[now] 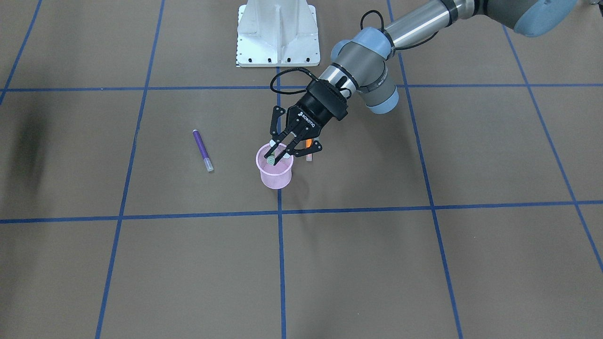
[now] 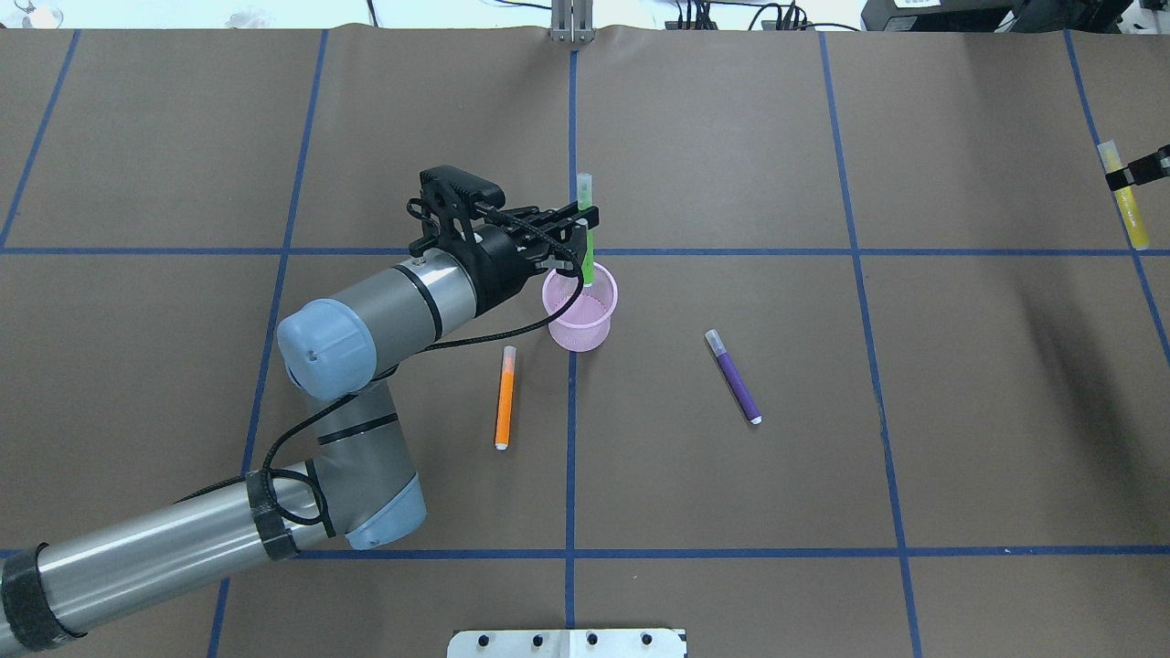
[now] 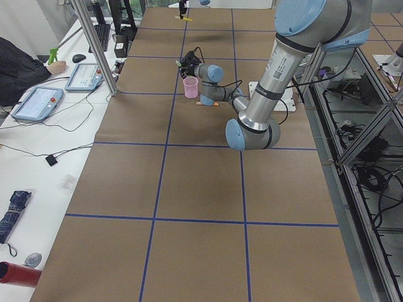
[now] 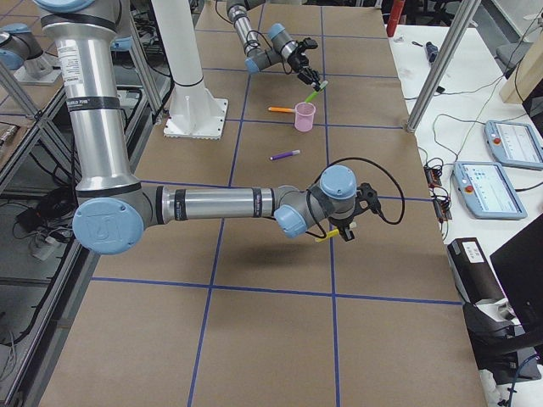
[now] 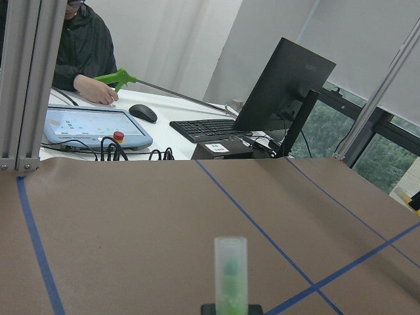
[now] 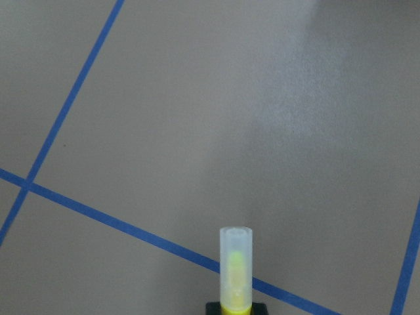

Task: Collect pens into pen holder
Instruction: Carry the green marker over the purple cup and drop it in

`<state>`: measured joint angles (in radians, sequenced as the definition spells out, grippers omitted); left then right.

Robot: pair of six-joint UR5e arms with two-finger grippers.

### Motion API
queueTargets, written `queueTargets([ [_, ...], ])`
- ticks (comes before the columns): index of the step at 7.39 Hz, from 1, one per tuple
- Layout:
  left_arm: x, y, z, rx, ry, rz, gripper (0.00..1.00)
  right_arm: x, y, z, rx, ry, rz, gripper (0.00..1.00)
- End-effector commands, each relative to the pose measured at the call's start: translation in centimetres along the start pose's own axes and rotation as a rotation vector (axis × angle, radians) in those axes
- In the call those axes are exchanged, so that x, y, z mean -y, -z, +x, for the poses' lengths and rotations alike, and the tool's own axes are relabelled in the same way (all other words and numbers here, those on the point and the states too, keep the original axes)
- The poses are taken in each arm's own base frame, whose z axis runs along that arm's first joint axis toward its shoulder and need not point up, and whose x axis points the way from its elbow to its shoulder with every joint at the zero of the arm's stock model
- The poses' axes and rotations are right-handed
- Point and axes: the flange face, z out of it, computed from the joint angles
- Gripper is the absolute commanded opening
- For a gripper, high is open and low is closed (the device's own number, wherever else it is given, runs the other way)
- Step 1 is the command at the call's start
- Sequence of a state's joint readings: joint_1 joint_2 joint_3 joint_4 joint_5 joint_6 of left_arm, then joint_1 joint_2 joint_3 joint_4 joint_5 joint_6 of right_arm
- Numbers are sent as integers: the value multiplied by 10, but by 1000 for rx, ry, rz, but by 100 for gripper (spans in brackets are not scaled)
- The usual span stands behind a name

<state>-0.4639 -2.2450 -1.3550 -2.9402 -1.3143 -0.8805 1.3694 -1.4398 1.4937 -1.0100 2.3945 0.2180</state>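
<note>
Above the pen holder [image 2: 586, 339], left gripper [image 2: 582, 242] clamps green pen [image 2: 585, 196].

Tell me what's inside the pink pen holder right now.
No pen rests inside the pen holder. The green pen, shut in the left gripper, has its lower end at the opening; how deep is hidden by the gripper.

holder [image 2: 579, 315]: table [image 2: 823, 475] ctr
pen 1 [image 2: 586, 196]: L gripper [image 2: 580, 241], over holder
pen 2 [image 2: 504, 397]: just L of holder
pen 3 [image 2: 733, 376]: R of holder
pen 4 [image 2: 1132, 215]: R gripper [image 2: 1121, 178], far R
</note>
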Motion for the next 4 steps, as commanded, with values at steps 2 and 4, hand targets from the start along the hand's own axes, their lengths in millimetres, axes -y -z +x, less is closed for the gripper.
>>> queueTargets([
  [2,-20,-12,-11,27,-9,-21,0,7,7,-7,5,6,26,0],
  [4,-27,-12,-18,37,-13,-34,0,10,10,-11,7,14,34,0],
])
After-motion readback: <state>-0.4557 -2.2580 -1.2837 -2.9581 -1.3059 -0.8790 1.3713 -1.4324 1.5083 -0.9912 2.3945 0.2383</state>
